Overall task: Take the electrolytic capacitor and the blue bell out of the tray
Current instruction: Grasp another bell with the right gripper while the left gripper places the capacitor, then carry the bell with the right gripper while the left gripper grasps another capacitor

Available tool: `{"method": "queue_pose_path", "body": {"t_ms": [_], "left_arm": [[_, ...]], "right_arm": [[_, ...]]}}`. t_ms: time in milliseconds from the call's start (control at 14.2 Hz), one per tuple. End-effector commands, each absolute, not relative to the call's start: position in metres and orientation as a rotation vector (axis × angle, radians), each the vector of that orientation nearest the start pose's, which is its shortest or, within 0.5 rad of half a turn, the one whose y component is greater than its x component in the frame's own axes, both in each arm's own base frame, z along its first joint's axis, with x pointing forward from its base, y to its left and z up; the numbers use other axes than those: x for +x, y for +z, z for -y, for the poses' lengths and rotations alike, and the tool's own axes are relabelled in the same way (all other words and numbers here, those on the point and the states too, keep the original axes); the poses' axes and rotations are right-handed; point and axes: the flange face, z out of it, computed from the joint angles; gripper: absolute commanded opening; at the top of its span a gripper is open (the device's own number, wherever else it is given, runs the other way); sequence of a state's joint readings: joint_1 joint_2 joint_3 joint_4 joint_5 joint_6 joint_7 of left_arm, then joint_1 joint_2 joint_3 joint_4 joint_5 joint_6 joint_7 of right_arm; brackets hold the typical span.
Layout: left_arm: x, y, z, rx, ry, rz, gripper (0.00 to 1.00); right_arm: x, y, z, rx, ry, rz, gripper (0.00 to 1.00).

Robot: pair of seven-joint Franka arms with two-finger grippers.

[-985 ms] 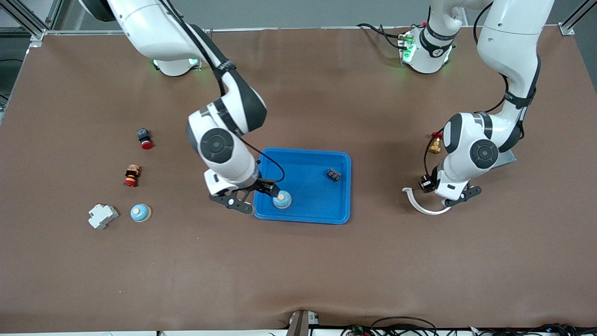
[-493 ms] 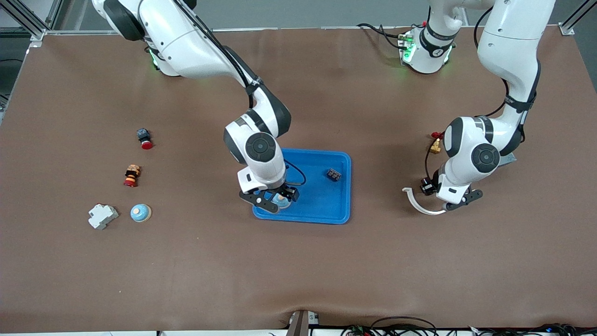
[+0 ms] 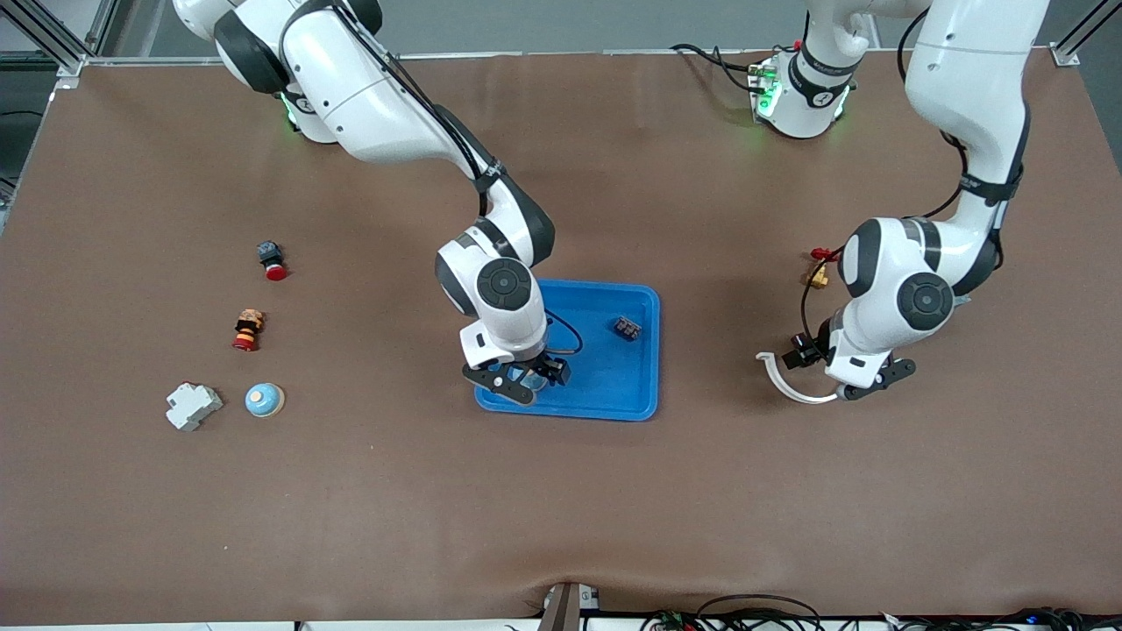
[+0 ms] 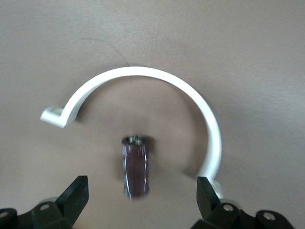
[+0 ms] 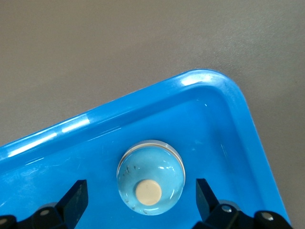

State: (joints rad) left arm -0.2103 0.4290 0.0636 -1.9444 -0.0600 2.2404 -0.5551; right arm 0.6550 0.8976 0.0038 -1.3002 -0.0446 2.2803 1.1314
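Front view: the right gripper hangs over the blue tray, at the corner nearest the camera toward the right arm's end. The left gripper is raised above a white curved clip.

Left wrist view: fingers spread; a dark capacitor lies between them on the table, outside the tray.

Right wrist view: fingers spread, straddling the blue bell. The domed top could slip out of a high pinch.

Toward the right arm's end of the surface lie a red-capped button, a striped button, a grey block and a second bell. A white curved clip lies toward the left arm's end.
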Motion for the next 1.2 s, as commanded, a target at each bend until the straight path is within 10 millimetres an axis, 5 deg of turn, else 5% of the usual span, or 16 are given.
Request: {"method": "queue_pose_path", "body": {"t_ms": [0,141,352,633,704,845,1126], "left_arm": [[0.619,0.313,0.124,-2.986,0.260,0.757,1.00],[0.626,0.342,0.157,-2.971,0.249,0.841,1.00],[0.629,0.353,0.223,-2.922,0.189,1.040,1.00],[0.628,0.332,0.299,-2.798,0.272,1.424,1.00],[0.628,0.321,0.311,-2.751,0.268,1.503,1.00],[0.627,0.305,0.334,-2.695,0.234,1.647,1.00],[0.609,0.274,0.382,-2.589,0.178,1.831,1.00]], "right_arm": [[0.600,0.203,-0.466,-3.030,-0.173,-0.687,1.00],[0.599,0.193,-0.465,-3.050,-0.180,-0.671,1.00],[0.599,0.192,-0.466,-3.048,-0.184,-0.669,1.00],[0.599,0.187,-0.464,-3.053,-0.181,-0.670,0.94],[0.598,0.187,-0.465,-3.053,-0.181,-0.668,0.72],[0.596,0.187,-0.468,-3.054,-0.178,-0.665,0.03],[0.596,0.199,-0.470,-3.031,-0.168,-0.729,0.00]]}}
